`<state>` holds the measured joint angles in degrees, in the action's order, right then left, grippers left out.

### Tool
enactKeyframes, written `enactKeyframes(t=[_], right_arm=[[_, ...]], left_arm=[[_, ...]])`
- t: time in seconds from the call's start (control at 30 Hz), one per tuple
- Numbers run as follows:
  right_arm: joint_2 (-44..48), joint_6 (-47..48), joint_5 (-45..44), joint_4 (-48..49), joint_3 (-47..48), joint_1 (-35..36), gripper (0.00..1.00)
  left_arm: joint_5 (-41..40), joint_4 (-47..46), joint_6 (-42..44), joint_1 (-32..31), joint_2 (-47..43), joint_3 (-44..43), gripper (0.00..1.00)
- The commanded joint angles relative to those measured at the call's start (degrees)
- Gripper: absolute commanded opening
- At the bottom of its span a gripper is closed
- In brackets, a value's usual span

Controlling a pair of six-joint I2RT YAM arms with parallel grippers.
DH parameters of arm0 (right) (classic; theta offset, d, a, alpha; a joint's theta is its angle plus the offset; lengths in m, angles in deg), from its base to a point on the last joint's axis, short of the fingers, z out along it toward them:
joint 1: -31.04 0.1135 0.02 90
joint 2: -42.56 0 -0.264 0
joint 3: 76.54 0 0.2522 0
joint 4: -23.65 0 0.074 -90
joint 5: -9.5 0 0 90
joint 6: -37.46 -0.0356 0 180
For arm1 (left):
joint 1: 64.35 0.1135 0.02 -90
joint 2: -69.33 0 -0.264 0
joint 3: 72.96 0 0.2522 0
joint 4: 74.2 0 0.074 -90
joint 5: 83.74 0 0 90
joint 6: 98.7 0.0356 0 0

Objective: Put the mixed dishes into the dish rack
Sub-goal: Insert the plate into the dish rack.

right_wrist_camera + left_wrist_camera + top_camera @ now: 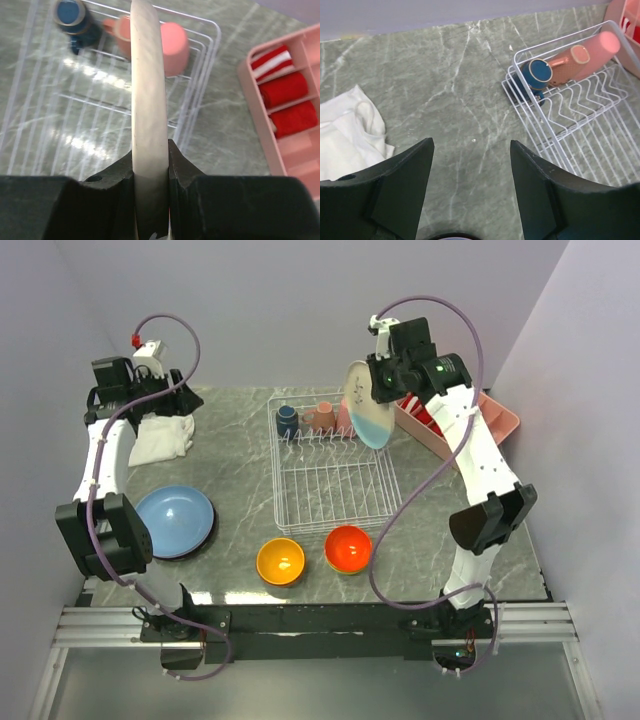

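White wire rack [330, 486], navy cup [287, 420], pink cup [322, 418], blue plate [178, 520], yellow-orange bowl [280, 561], red-orange bowl [348, 548], perhaps cream-and-blue plate [368, 405].

Soft, bright, even light fills the top view; the yellow bowl [280, 561] casts a faint shadow on the desk [240, 480], which shines pale at 6 o'clock. Right wrist view: the plate [148, 100] is blurred up close, the navy cup [75, 20] at 11 o'clock is soft, and glare streaks the desk at 9 o'clock. Left wrist view: the pink cup [600, 47] at 2 o'clock is washed out.

L claw [470, 147] wide; R claw [150, 154] tight.
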<state>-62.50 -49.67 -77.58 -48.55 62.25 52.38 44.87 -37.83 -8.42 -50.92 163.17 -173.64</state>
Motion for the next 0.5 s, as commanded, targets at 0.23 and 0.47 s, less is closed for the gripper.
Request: enactKeyframes(t=[0.23,0.47], right_arm=[[-4.4,-2.4,-12.1,5.1,1.0,-2.4,0.0],[-7.7,-2.8,-11.1,5.4,2.2,-2.7,0.0]], left_arm=[[-1.0,-6.0,0.1,-0.2,-3.1,2.4,0.68],[-0.4,-2.8,2.5,-0.1,-1.6,0.2,0.68]])
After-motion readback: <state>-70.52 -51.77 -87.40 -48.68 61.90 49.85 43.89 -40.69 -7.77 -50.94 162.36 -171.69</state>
